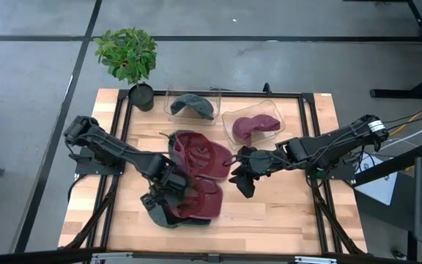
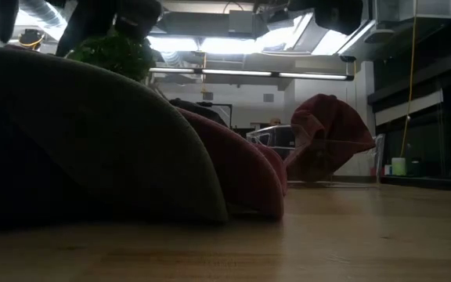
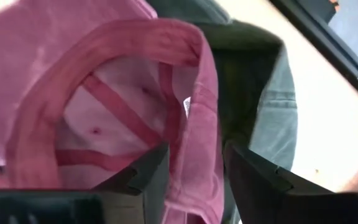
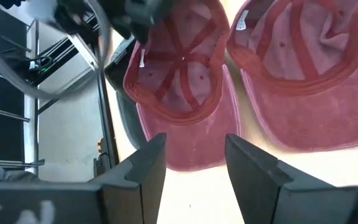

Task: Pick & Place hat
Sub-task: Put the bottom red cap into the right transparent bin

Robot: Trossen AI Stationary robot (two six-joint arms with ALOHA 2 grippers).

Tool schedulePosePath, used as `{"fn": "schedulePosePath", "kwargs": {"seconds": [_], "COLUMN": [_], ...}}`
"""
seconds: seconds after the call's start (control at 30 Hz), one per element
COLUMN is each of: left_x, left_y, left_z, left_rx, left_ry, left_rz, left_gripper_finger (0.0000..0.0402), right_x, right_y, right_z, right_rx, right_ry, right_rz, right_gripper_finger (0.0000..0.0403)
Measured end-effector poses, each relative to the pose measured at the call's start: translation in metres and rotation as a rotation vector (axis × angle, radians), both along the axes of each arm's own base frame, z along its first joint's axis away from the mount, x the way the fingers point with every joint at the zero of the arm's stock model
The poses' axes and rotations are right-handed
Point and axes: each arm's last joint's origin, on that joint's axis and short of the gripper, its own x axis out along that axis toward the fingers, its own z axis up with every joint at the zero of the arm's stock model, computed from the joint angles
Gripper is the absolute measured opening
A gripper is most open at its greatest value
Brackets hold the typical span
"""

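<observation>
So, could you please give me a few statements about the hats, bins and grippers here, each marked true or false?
1. Two red caps lie upside down on the table. True.
2. The left gripper hovers over the plant. False: it is at the near cap, its fingers astride the cap's edge.
3. Each clear bin holds a hat. True: a dark one in the left bin, a maroon one in the right bin.
4. The right gripper holds a cap. False: its jaws are open and empty, beside the caps.
5. The plant stands in the table's middle. False: it is at the far left corner.
</observation>
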Motion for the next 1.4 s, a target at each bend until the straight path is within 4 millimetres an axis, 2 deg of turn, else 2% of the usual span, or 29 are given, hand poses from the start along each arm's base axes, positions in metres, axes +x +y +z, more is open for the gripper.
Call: {"fn": "schedulePosePath", "kwargs": {"seconds": [0.17,0.37,0.5,0.67,0.87,1.07,1.4], "left_x": [0.007,0.009,0.009,0.01,0.015,0.015,0.003], "left_y": [-0.002,-0.003,-0.003,0.001,0.016,0.045,0.094], "left_z": [-0.014,-0.019,-0.019,-0.017,-0.015,0.004,0.057], "left_rx": [-0.019,-0.013,-0.014,-0.003,-0.081,-0.319,-0.712], "left_ry": [0.06,0.078,0.079,0.054,0.079,0.1,-0.008], "left_rz": [0.0,0.006,0.017,-0.01,0.035,0.128,0.279], "left_gripper_finger": [0.0143,0.0125,0.0086,0.0012,0.0005,0.0004,0.0004], "right_x": [0.0,0.0,0.001,0.003,0.003,0.001,0.003], "right_y": [-0.001,-0.001,-0.001,0.0,0.003,0.009,0.009], "right_z": [0.0,0.0,-0.001,-0.004,-0.006,-0.006,-0.004], "right_rx": [-0.009,-0.013,-0.014,-0.004,0.012,0.041,0.06], "right_ry": [-0.002,-0.005,0.0,0.015,0.028,0.031,-0.004], "right_rz": [-0.012,-0.03,-0.03,-0.041,-0.047,-0.053,-0.114], "right_gripper_finger": [0.0161,0.0161,0.0161,0.0161,0.0161,0.0161,0.0161]}}
